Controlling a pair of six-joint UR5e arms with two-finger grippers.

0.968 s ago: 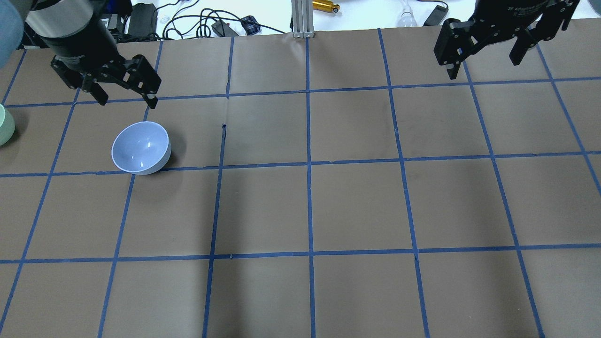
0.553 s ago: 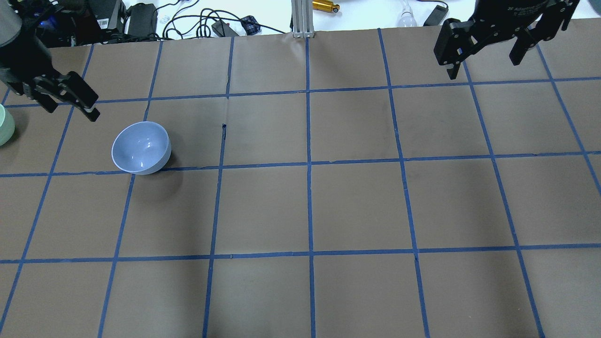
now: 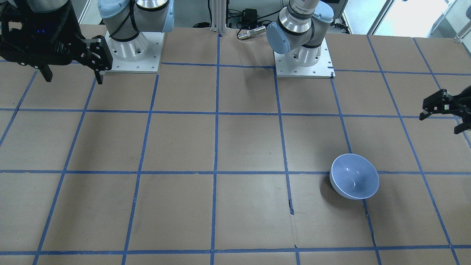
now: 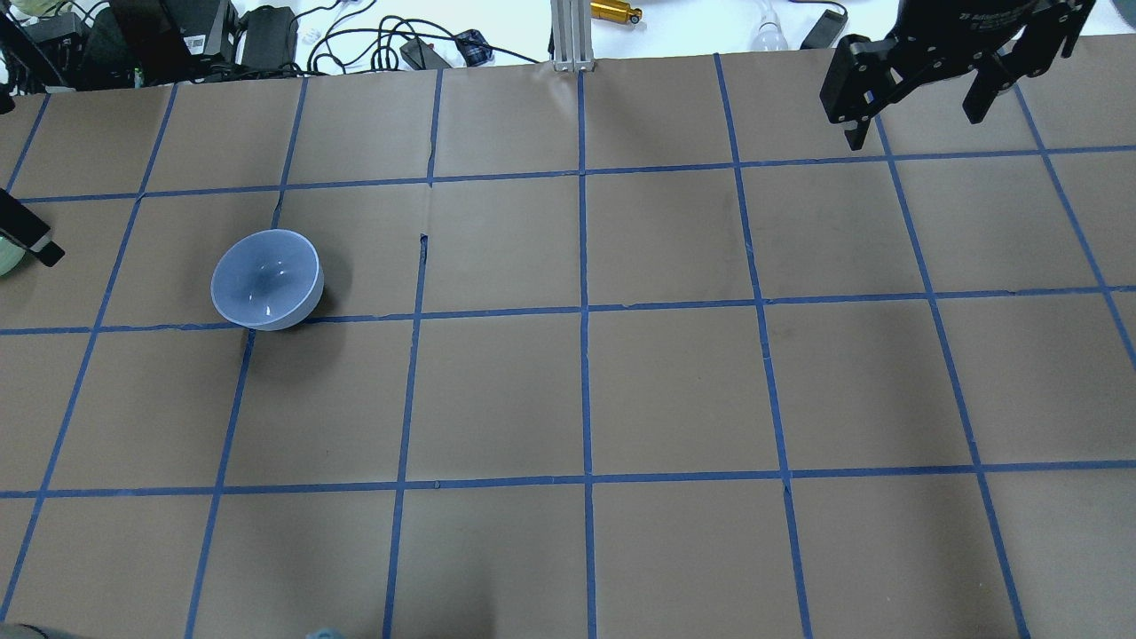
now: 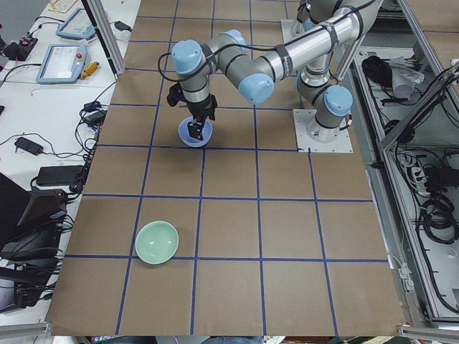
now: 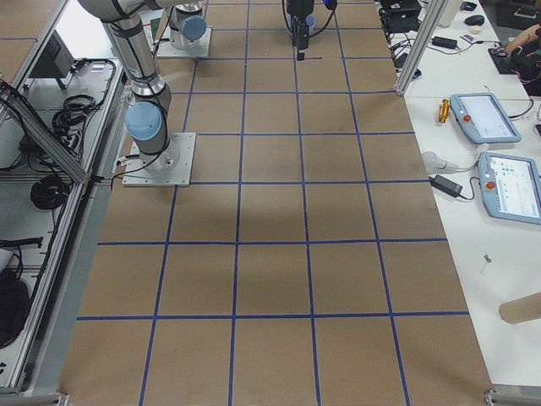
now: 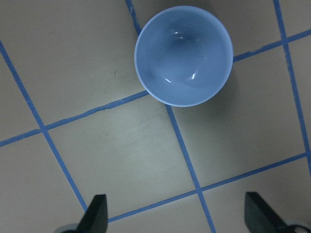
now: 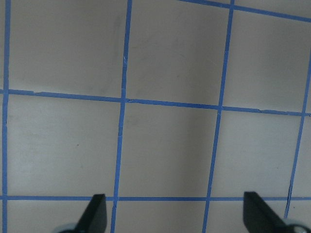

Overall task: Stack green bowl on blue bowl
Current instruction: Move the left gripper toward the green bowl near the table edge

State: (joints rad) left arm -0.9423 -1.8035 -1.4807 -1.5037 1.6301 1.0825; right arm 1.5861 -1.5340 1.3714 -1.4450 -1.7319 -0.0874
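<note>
The blue bowl (image 4: 266, 280) stands upright on the left part of the table; it also shows in the front view (image 3: 354, 181) and the left wrist view (image 7: 183, 56). The green bowl (image 5: 157, 241) stands upright near the table's left end, apart from the blue bowl. In the overhead view only a sliver of it (image 4: 5, 263) shows at the left edge. My left gripper (image 7: 177, 216) is open and empty, raised between the two bowls (image 3: 441, 123). My right gripper (image 4: 914, 120) is open and empty, high over the far right of the table (image 8: 177, 213).
The brown table cover (image 4: 674, 390) carries a grid of blue tape. Cables, power bricks and a metal post (image 4: 572, 35) lie beyond the far edge. The arm bases (image 3: 303, 55) stand on the robot's side of the table.
My left gripper has moved left, from behind the blue bowl to the overhead view's left edge by the green bowl, staying open. The right gripper and the blue bowl have not moved.
</note>
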